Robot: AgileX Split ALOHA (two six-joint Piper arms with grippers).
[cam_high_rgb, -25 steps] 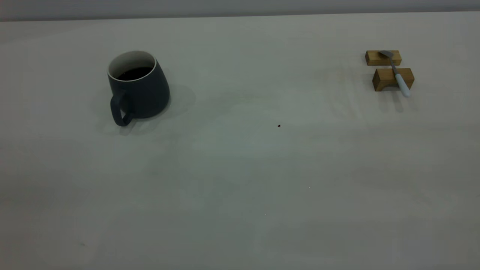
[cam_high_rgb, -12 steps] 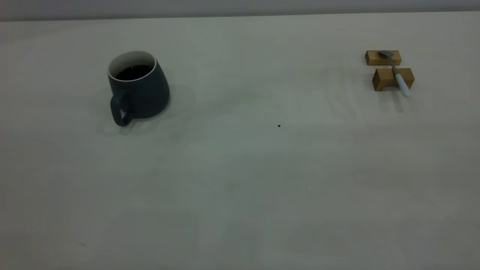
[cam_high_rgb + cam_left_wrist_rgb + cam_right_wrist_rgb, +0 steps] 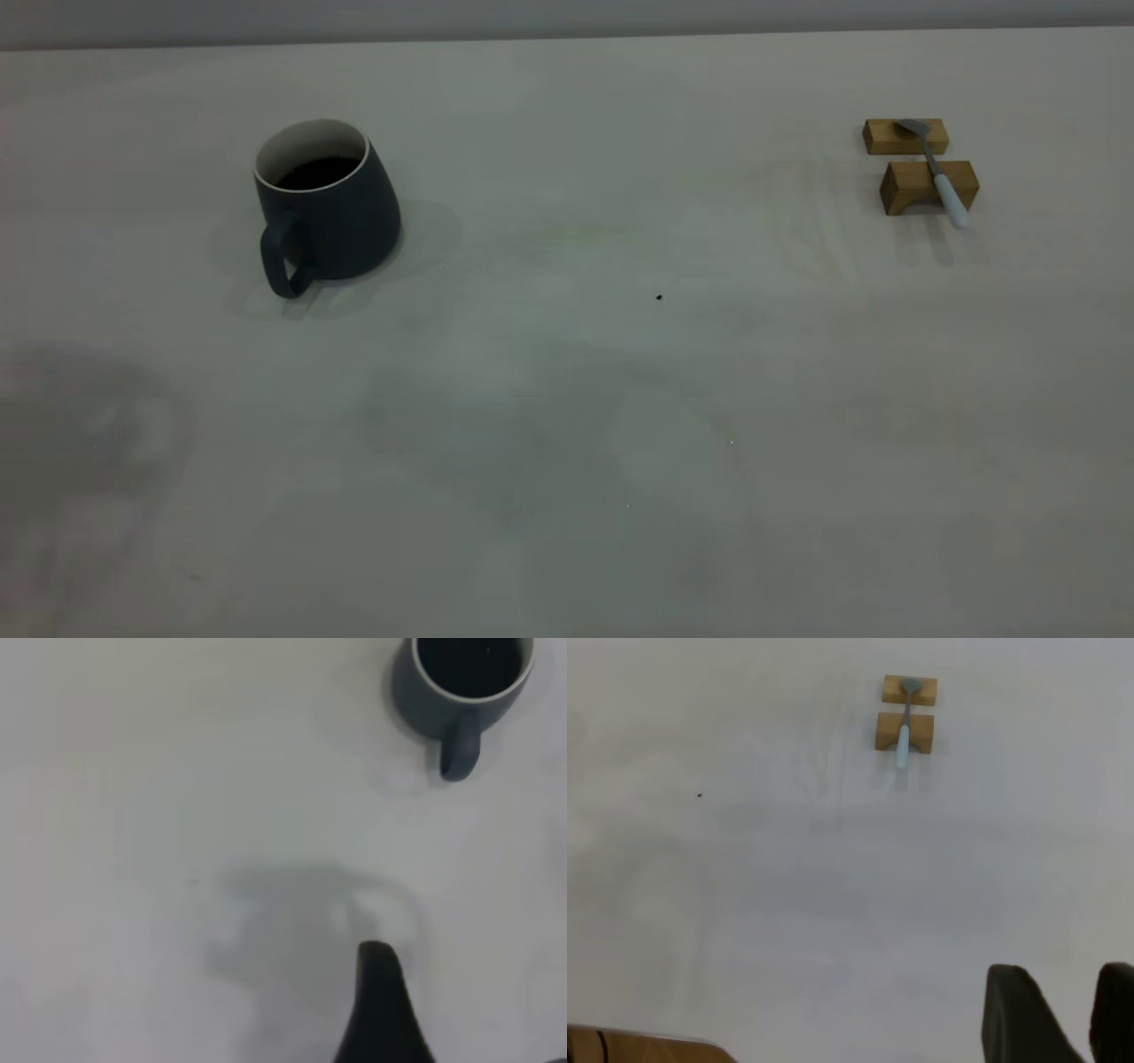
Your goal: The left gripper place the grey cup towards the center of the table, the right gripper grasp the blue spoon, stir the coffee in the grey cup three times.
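Left gripper (image 3: 461, 1054): you see one black finger (image 3: 383, 1010) rising from the edge of the left wrist view, well short of the cup; the second finger barely shows at the corner, so you cannot tell how the jaws stand. It holds nothing you can see. This arm does not appear in the exterior view.

Right gripper (image 3: 1070, 1014): you see two black fingers (image 3: 1021, 1014) at the edge of the right wrist view, a narrow strip of table showing between them, so they stand slightly parted with nothing in them. It is well apart from the spoon and also outside the exterior view.

Table (image 3: 567, 425): you have a plain off-white top; soft grey shadows lie on its near part, at the left and middle. A tiny dark speck (image 3: 659, 298) sits near the middle.

Grey cup (image 3: 326, 204): you find it upright on the left side of the table, well away from the centre, its loop handle turned toward the near edge. Nothing touches it.

Coffee (image 3: 317, 173): you see dark liquid inside the cup, below the pale rim.

Blue spoon (image 3: 937, 174): it lies far to the right, bridging two wooden blocks. Its metal bowl rests on the farther block (image 3: 905, 136), its neck crosses the nearer block (image 3: 912, 186), and its pale handle juts past that block toward you.
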